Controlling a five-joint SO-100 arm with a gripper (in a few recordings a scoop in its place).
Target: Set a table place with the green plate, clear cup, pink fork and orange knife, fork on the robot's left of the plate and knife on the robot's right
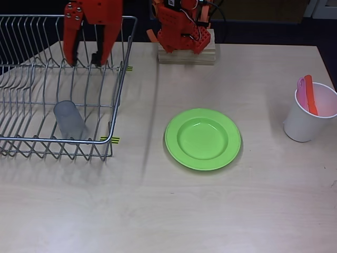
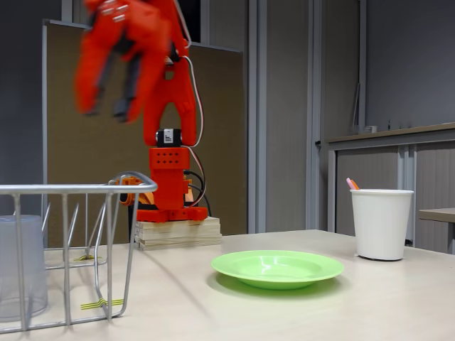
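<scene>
One pale wood-grain table [image 1: 221, 211] carries everything, and the biggest thing on it is a single wire dish rack [image 1: 31, 145], thin shiny metal rods bent into rows of slots, standing at the left of the overhead view. One robot [image 1: 181, 29], bright red-orange with black parts, sits on a stack of pale wooden blocks [image 1: 187, 54] at the far edge; its arm reaches over the rack, and the gripper [image 1: 85, 62] hangs high above the rack's far end with its two pointed fingers spread apart and nothing between them. One green plate [image 1: 202, 139], round, glossy lime plastic with a wide rim, lies flat near the table's middle, well apart from the rack. One opaque white paper cup [image 1: 307, 113], tapered, stands upright near the right edge. One clear cup [image 1: 69, 121], a frosted greyish tumbler, stands inside the rack near its front rail; the fixed view shows it upright [image 2: 21, 266] behind the wires. Inside the white cup lean one orange knife [image 1: 310, 95], slim and smooth, and one pink fork [image 1: 301, 89] just beside it, only their upper ends visible.
</scene>
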